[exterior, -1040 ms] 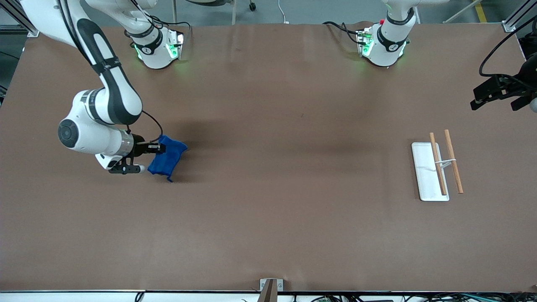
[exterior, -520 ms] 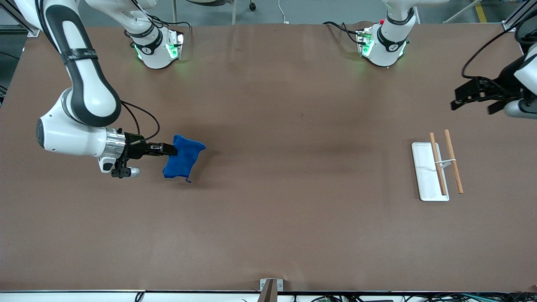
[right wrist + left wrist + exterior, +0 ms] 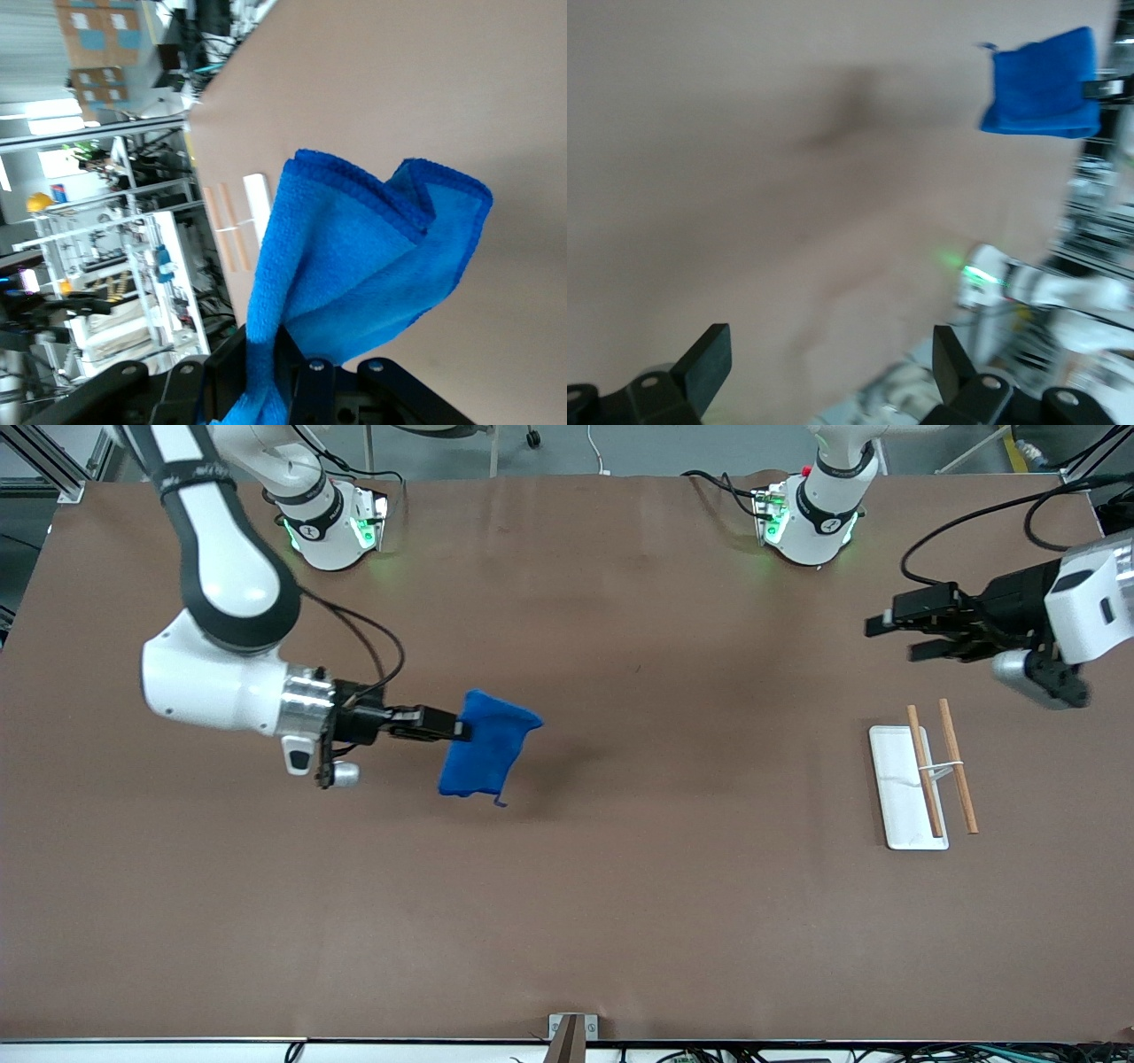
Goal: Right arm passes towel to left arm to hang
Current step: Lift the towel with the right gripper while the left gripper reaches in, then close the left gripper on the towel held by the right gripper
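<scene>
My right gripper point(image 3: 459, 731) is shut on one edge of the bright blue towel point(image 3: 485, 748) and holds it up in the air over the table's middle, toward the right arm's end. The towel hangs down from the fingers, folded on itself; it shows large in the right wrist view point(image 3: 372, 266). My left gripper point(image 3: 875, 631) is open and empty, in the air over the table above the rack, pointing toward the towel. The towel also shows small in the left wrist view point(image 3: 1044, 93). The left gripper's fingers point(image 3: 709, 359) stand wide apart.
A white flat tray point(image 3: 895, 788) with two wooden rods point(image 3: 957, 778) lies on the brown table toward the left arm's end. It shows small in the right wrist view point(image 3: 257, 199). Both arm bases stand along the table's back edge.
My right arm has swung the towel toward the table's middle and lifted it. My left gripper has come in from the table's edge toward the middle.
</scene>
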You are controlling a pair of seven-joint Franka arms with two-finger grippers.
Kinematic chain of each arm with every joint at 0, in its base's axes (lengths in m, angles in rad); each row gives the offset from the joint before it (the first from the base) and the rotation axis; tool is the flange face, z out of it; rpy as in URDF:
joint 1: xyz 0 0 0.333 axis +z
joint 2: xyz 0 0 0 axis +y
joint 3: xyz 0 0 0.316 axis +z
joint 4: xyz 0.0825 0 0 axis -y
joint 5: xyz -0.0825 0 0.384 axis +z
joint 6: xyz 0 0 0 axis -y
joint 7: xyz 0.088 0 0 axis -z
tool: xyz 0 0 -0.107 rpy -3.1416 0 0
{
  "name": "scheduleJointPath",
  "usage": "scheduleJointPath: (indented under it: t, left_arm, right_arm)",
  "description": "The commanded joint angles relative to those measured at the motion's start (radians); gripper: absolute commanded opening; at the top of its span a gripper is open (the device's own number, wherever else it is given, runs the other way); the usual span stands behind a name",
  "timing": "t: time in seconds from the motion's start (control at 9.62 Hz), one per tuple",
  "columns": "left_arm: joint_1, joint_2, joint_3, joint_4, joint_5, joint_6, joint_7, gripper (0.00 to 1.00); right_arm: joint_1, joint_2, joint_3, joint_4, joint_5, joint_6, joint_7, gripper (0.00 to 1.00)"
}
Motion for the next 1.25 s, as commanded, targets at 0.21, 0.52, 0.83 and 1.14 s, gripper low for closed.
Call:
scheduleJointPath:
  t: [0.21, 0.52, 0.83, 1.14]
  left_arm:
    - [0.004, 0.126, -0.007, -0.038, -0.312, -0.074, 0.015, 1.0]
    - [-0.021, 0.136, -0.012, -0.116, -0.493, -0.07, 0.041, 0.97]
    - [-0.033, 0.199, -0.012, -0.122, -0.529, 0.008, 0.107, 0.97]
    - [-0.042, 0.245, -0.038, -0.122, -0.529, 0.045, 0.119, 0.97]
  right_arm:
    - [0.206, 0.057, -0.007, 0.138, 0.258, 0.229, 0.02, 0.0]
    - [0.308, 0.154, -0.007, 0.261, 0.368, 0.347, 0.02, 0.0]
    - [0.329, 0.182, 0.041, 0.31, 0.399, 0.402, 0.017, 0.0]
    - [0.335, 0.176, 0.05, 0.31, 0.402, 0.414, 0.016, 0.0]
